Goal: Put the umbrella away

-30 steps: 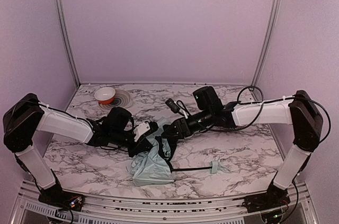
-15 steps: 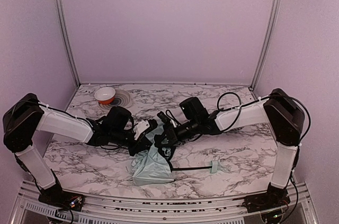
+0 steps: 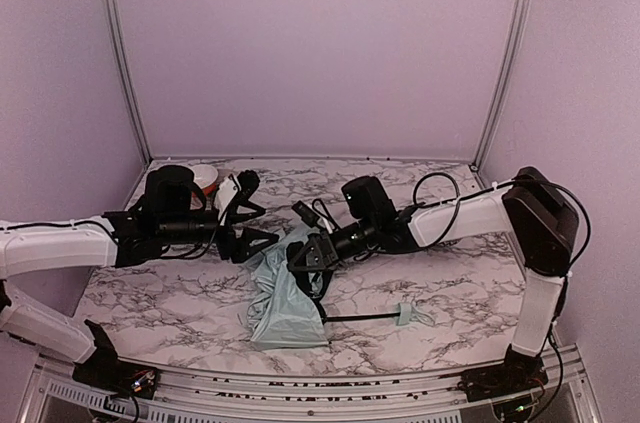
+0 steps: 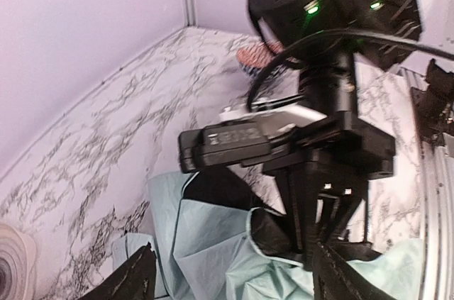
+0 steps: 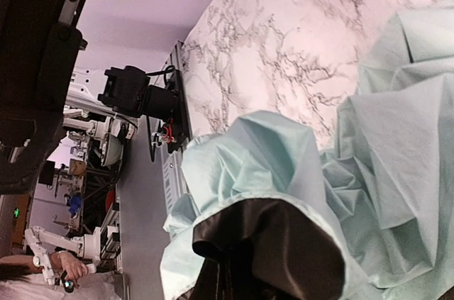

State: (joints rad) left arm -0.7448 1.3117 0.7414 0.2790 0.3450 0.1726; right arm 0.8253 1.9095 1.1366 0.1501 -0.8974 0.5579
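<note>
The umbrella lies collapsed in the middle of the marble table. Its mint-green canopy (image 3: pixel 283 305) is crumpled, and the black shaft (image 3: pixel 360 319) runs right to the pale green handle (image 3: pixel 405 317). My right gripper (image 3: pixel 306 255) is shut on the canopy's upper edge; in the right wrist view the mint fabric (image 5: pixel 397 165) with its dark lining (image 5: pixel 284 250) drapes over the jaws and hides the fingers. My left gripper (image 3: pixel 250 211) is open, off to the left of the canopy and touching nothing. The left wrist view looks between its fingertips (image 4: pixel 135 279) at the fabric (image 4: pixel 206 236).
An orange-and-white bowl (image 3: pixel 207 174) stands at the back left, partly behind my left arm. A pink patterned lump (image 4: pixel 254 55) shows behind the right arm in the left wrist view. Purple walls close the back and sides. A metal rail (image 3: pixel 300 395) runs along the near edge.
My left gripper has opened, let go of the canopy and drawn back to the left and up. My right gripper has moved in from the right and shut on the canopy's top edge.
</note>
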